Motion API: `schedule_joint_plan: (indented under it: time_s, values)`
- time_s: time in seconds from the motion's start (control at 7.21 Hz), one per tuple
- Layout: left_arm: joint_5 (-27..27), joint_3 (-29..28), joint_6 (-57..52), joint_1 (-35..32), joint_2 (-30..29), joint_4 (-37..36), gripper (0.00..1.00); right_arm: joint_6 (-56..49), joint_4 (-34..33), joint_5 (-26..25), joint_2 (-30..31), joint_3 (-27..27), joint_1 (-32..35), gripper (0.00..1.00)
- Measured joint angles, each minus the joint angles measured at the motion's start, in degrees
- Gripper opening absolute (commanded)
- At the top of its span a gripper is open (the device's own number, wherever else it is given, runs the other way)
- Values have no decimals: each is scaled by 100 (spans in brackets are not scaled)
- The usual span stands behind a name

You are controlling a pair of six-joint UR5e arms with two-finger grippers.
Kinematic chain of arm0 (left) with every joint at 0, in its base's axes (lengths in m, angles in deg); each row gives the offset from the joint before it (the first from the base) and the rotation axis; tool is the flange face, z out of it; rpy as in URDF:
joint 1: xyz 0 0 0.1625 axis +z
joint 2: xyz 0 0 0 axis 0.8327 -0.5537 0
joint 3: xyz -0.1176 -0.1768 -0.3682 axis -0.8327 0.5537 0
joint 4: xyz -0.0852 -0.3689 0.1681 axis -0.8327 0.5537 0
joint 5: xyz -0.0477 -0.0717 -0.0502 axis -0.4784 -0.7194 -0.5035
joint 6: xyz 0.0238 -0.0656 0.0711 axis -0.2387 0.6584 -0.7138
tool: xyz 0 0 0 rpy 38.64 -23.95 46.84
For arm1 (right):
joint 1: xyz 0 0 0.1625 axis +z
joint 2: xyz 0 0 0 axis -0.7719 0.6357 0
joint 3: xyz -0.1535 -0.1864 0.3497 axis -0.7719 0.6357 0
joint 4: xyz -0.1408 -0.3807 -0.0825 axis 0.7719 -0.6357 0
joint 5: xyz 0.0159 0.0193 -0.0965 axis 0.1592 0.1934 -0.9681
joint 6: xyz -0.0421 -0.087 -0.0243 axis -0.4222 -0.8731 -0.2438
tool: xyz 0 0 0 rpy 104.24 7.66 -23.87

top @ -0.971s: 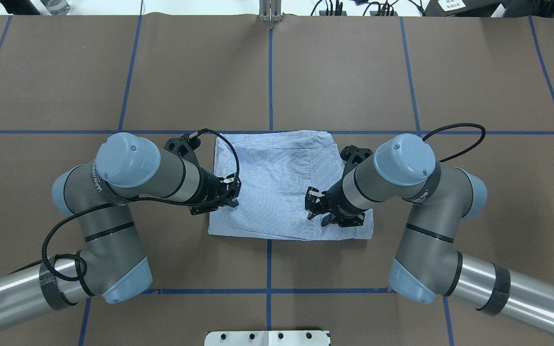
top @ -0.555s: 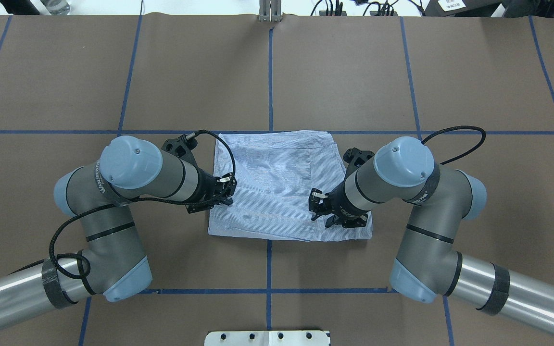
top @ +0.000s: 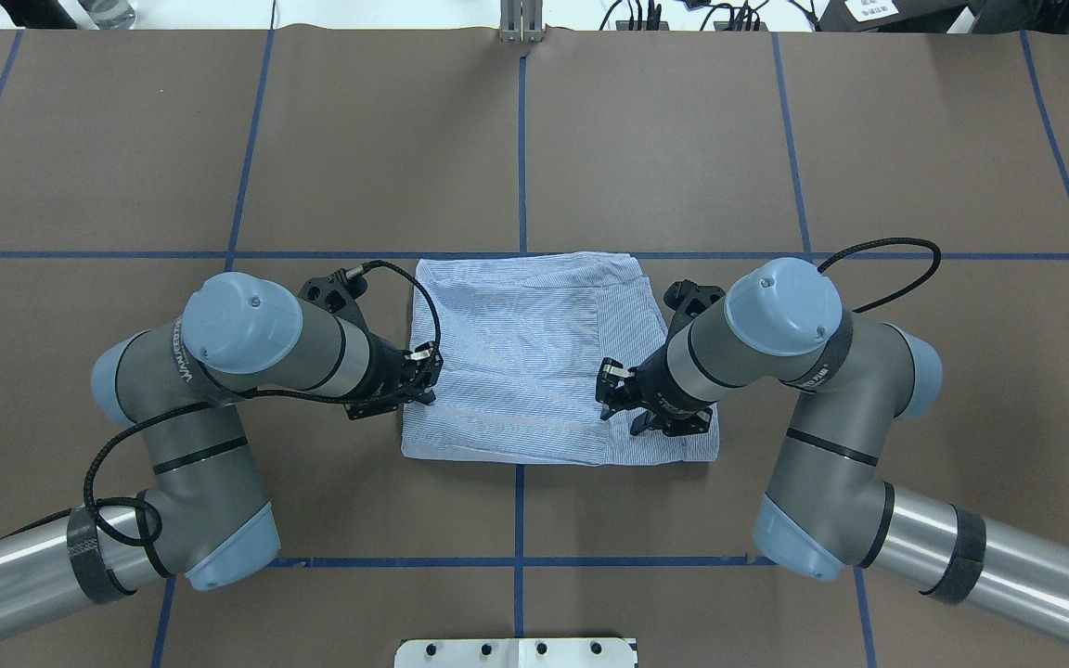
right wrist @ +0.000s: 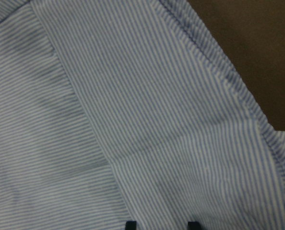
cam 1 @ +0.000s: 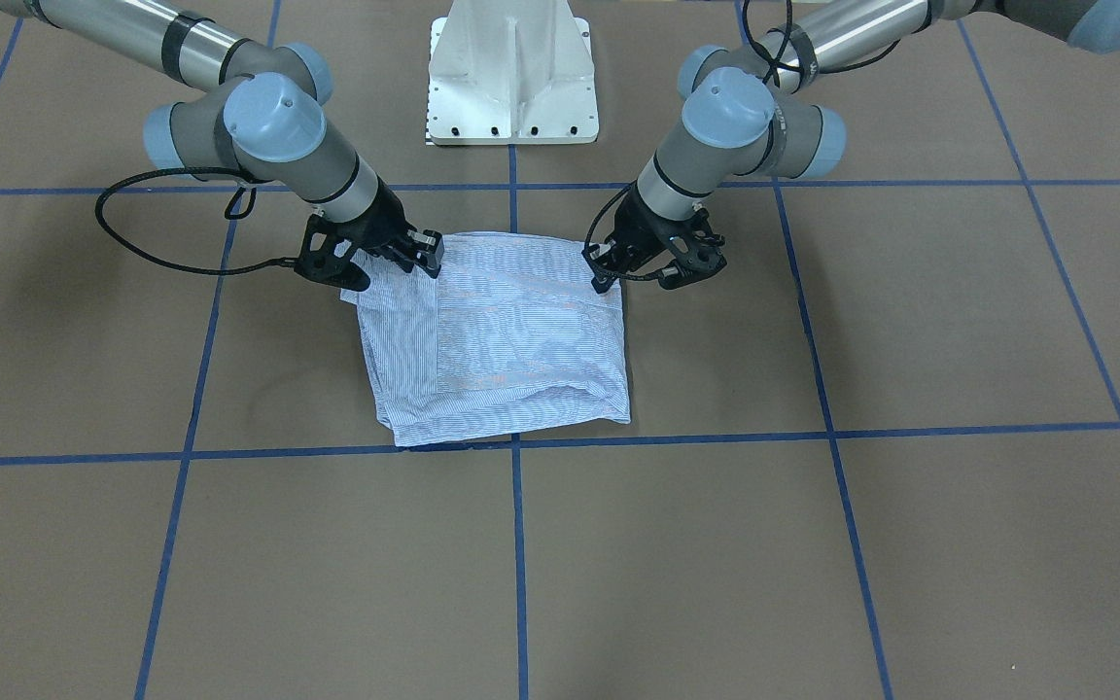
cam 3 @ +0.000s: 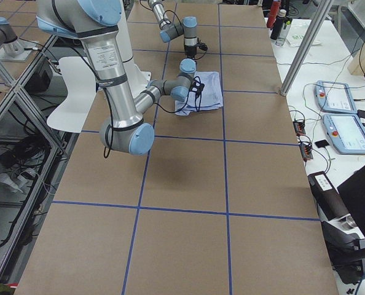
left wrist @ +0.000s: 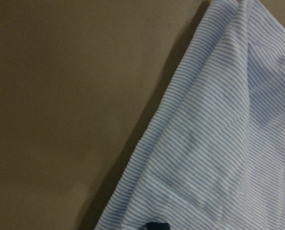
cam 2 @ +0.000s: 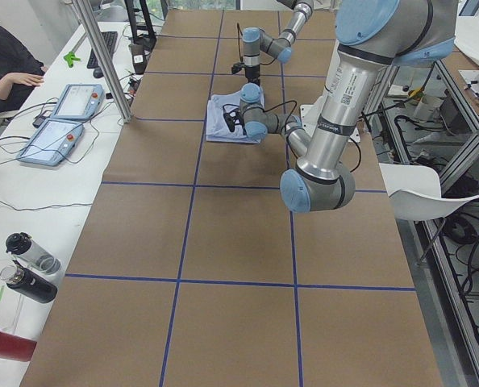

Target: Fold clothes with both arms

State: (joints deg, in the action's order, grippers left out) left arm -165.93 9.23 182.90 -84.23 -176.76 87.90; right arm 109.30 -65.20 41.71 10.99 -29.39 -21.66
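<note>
The shirt [top: 534, 357] lies flat in the middle of the counter [top: 683, 139]. The left end effector [top: 421, 382] is at the shirt's left edge, near the corner on the robot's side; it may be touching the cloth. The right end effector [top: 616, 397] is over the shirt's right part. The base [top: 516, 652] stands behind the shirt's near edge, well apart.

Left gripper [top: 428, 380] jaws closed
</note>
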Motion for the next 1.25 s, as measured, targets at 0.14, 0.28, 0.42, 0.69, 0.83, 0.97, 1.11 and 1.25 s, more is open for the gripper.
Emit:
schedule_joint_plan:
  time_s: [0.14, 0.28, 0.42, 0.69, 0.83, 0.97, 1.11, 1.25]
  values:
    - [3, 23, 9, 67, 14, -2, 0, 0, 0, 1, 4, 0, 6, 46]
    - [6, 34, 38, 137, 22, -3, 0, 0, 0, 1, 6, 2, 20, 47]
    - [6, 64, 73, 184, 25, -21, 0, 0, 0, 10, 6, 2, 54, 59]
    - [-10, 436, 73, 213, 7, -462, 99, 0, -1, 60, -6, -47, 267, 100]
    - [-12, 724, 28, 153, -23, -817, 100, -2, -5, 74, -17, -93, 462, 100]
    - [-11, 960, -6, -15, -43, -1015, 100, -28, -7, 106, -8, -130, 748, 100]
    - [-11, 1149, -148, -246, -49, -1097, 100, -219, -8, 163, 7, -164, 1103, 100]
    - [-14, 1299, -616, -529, -35, -1148, 100, -733, -11, 213, 68, -192, 1460, 100]
